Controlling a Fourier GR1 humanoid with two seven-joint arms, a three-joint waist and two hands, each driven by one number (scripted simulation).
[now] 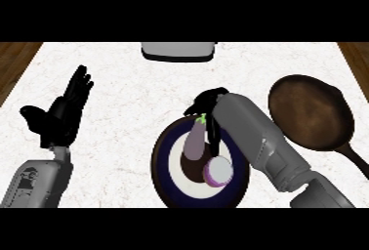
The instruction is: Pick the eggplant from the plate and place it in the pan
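Eggplant [194, 141] on plate [164, 171], right hand [205, 103] at its stem end.
Right hand reaches over the plate's far rim, fingers curled down by the green stem; can't tell if they actually grip it. Left hand [63, 114] rests open at the left, fingers up. Pan [310, 116] sits right of the plate, nothing in it. Grey appliance [178, 51] at the counter's [108, 63] far edge.

One head view looks steeply down onto the counter [108, 141].
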